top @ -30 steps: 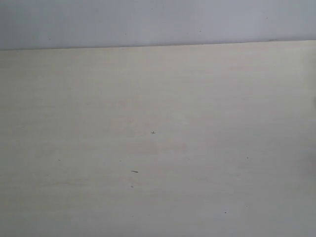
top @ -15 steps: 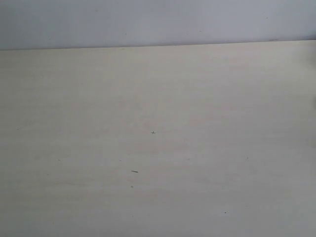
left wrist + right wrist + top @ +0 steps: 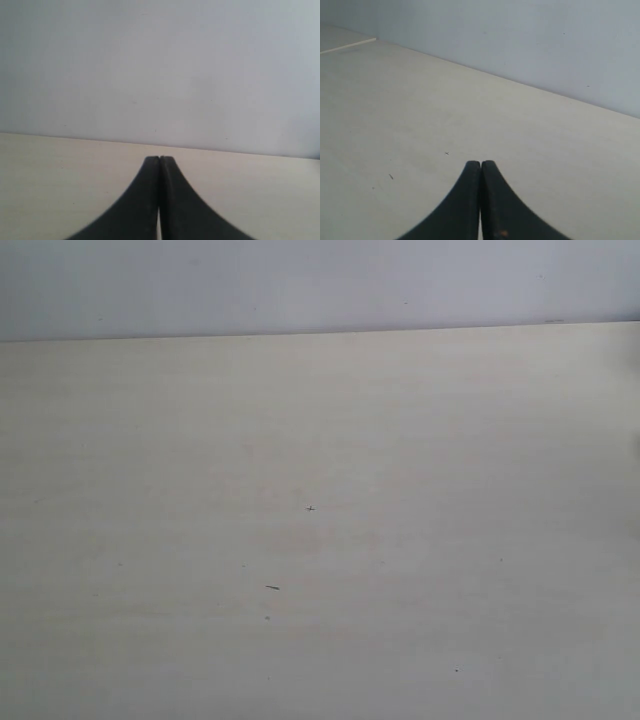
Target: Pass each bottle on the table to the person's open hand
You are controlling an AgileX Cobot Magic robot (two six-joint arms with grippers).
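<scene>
The pale beige table [image 3: 400, 440] fills the exterior view, bare except for a few tiny dark specks. No bottle shows in any view, and the person's open hand is out of view too. Neither arm appears in the exterior view. In the left wrist view my left gripper [image 3: 159, 159] is shut, its black fingers pressed together with nothing between them, above the table [image 3: 60, 175]. My right gripper [image 3: 480, 163] is likewise shut and empty over the table [image 3: 420, 115].
A plain pale wall [image 3: 300, 285] rises behind the table's far edge. A small cross-shaped mark [image 3: 310, 508] and a short dark dash [image 3: 272, 588] lie on the tabletop. A table seam or edge strip [image 3: 347, 46] shows in the right wrist view.
</scene>
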